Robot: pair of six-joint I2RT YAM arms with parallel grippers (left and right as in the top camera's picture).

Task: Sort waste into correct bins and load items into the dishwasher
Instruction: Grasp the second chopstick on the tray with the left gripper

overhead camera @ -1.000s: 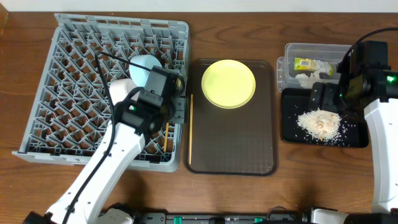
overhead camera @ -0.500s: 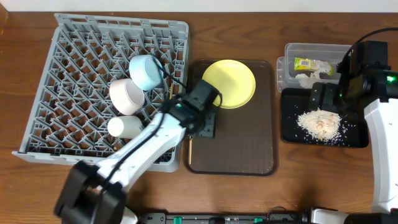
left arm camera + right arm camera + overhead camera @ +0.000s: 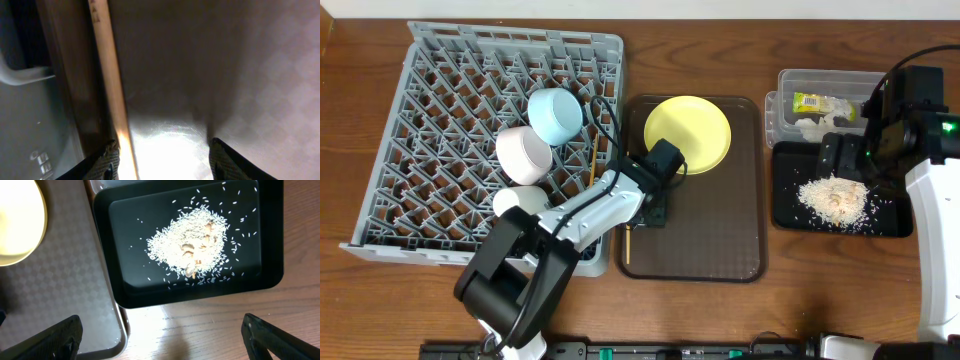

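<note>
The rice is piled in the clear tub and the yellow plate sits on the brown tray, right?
Not quite. The rice is piled in the black tray, not the clear tub, as the overhead view shows. The yellow plate does sit on the brown tray.

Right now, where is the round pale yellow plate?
In the overhead view the plate lies at the far end of the dark brown serving tray, between the grey plastic dish rack on its left and the clear plastic tub on its right.

Chopstick lies tight against the tray rim — open tray floor on its other side.
</note>
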